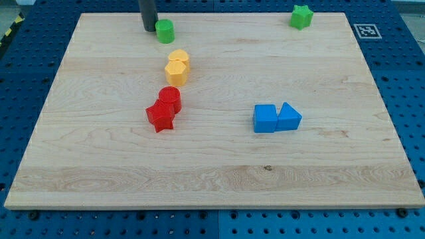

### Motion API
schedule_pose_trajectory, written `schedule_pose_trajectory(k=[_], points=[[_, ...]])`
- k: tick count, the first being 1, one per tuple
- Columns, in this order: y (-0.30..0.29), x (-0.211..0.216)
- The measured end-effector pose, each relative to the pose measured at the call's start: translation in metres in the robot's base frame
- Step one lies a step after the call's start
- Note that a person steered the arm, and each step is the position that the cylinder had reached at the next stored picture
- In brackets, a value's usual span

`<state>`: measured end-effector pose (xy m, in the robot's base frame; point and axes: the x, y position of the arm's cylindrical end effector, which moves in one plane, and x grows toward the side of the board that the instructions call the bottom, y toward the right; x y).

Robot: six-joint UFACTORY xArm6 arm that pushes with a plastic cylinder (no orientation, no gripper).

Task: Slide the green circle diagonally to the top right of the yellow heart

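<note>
Near the top edge of the pale, grained wooden tabletop, left of centre, my tip stands just beside the green circle, on that block's left and apparently touching it. I have no jaws to report: the arm ends in a plain dark rod. The green circle is a short, smooth cylinder, and it lies up and slightly left of the yellow heart. Touching the heart on its lower side is a yellow hexagon. Further toward the bottom edge sit a red cylinder and a red star, pressed together. Right of centre, a blue cube and a blue triangle touch side by side. A green star sits near the top right corner. All blocks look like matte moulded plastic.
</note>
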<state>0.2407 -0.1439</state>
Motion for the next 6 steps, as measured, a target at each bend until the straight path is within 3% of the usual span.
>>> schedule_pose_trajectory(k=[1, 4, 6], points=[[-0.009, 0.001], [0.045, 0.033], [0.105, 0.025]])
